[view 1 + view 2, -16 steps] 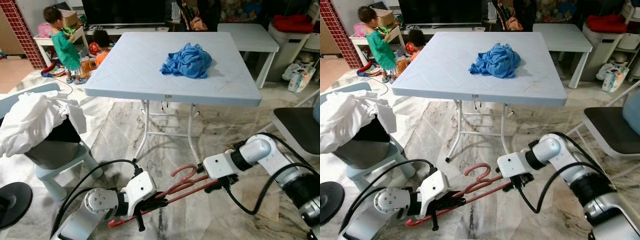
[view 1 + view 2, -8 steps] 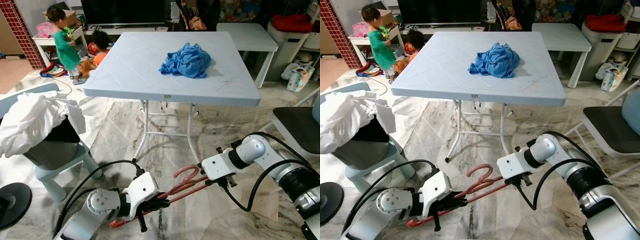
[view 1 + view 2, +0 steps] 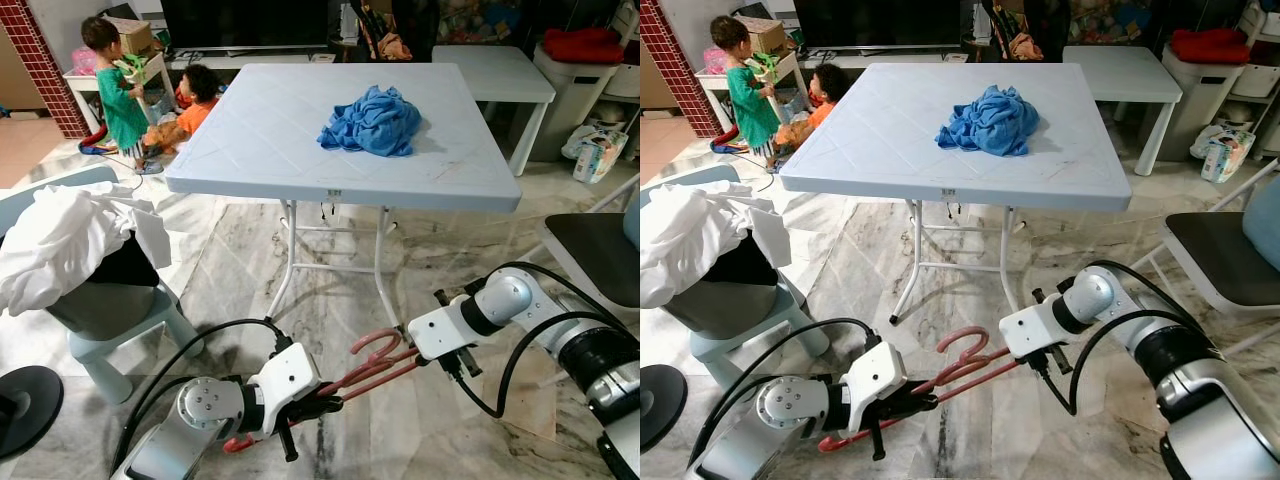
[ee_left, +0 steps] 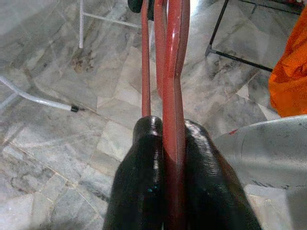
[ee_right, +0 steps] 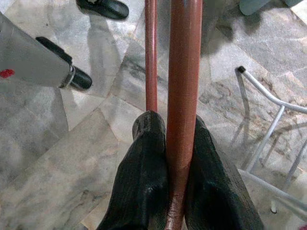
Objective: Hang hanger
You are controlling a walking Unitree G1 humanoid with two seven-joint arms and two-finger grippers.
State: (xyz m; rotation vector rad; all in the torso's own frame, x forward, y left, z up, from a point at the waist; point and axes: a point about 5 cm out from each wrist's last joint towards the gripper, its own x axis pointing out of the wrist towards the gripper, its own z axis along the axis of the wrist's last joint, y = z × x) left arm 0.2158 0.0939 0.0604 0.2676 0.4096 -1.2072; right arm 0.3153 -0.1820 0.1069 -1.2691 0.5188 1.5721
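Left eye view: red hanger (image 3: pixel 372 362) held low over marble floor (image 3: pixel 230 270), roughly 6 o'clock in frame, in front of white folding table (image 3: pixel 300 150). Hook curling up near the middle, between the two arms.

Left gripper (image 4: pixel 165 143) at about 7 o'clock, fingers (image 4: pixel 144 158) clamped on one end of hanger. Right gripper (image 5: pixel 175 143) at about 4 o'clock, fingers (image 5: pixel 146 158) pinched together on the other end. Both ends held, hanger level and clear of floor.

Blue cloth (image 3: pixel 375 120) heaped on table at 12 o'clock. Bin (image 3: pixel 100 300) draped with white cloth (image 3: pixel 60 240) at 9 o'clock. Two children (image 3: pixel 118 85) on floor at 11 o'clock, well apart from arms. No rail or rod visible to hang on.

Risks, as judgement:
- Two rigid grips on one thin hanger: any mismatch in arm motion likely to bend or snap it, or pull it out of one grip.
- Hook could catch a table leg (image 3: pixel 285 260) when raised.
- Cables near both wrists could snag.
- Children nearby: keep swing away.
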